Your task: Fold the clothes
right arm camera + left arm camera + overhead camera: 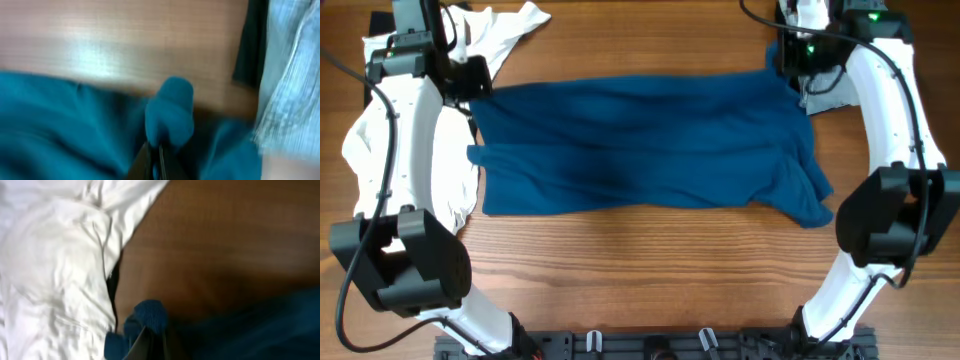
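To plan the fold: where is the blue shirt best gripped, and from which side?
At its two far corners, from the far edge: the blue shirt lies spread and wide, so the left gripper and right gripper pinching there can probably lift that edge evenly.

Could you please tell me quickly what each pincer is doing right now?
Left pincer: closed on the blue shirt.
Right pincer: closed on the blue shirt.

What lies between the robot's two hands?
The blue cloth, spread out flat. The left hand and right hand each pinch a far corner of it. The overhead view shows this best.
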Controlling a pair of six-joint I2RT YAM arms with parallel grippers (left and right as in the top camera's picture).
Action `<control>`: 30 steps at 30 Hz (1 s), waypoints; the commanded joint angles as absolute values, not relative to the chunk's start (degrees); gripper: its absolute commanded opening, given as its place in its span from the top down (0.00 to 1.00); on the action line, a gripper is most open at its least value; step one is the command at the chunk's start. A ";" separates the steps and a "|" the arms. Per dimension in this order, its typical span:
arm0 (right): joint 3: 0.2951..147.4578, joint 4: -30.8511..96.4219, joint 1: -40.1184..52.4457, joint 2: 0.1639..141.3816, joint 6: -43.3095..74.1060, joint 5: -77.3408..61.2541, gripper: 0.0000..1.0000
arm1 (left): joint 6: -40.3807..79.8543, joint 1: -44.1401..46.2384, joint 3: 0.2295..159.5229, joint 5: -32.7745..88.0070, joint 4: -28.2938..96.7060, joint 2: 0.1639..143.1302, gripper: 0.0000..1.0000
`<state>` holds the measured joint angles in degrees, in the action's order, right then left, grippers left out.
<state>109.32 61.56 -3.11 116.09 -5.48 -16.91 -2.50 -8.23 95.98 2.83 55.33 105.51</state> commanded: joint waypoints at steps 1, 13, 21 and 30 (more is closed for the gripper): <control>110.04 69.54 -3.40 113.27 -6.11 -17.63 0.96 | -2.61 -8.95 95.68 1.43 60.20 105.12 0.96; 105.54 82.65 -8.51 113.01 -6.52 -11.46 0.96 | -2.59 -12.29 93.19 -0.49 71.00 105.12 0.96; 98.00 79.88 -8.54 113.01 -7.55 -12.67 0.94 | -2.59 -10.87 86.52 1.50 71.20 105.12 0.55; 101.71 74.85 -8.54 112.01 -9.15 -18.72 0.42 | -0.99 -12.80 85.49 4.12 71.00 104.90 0.15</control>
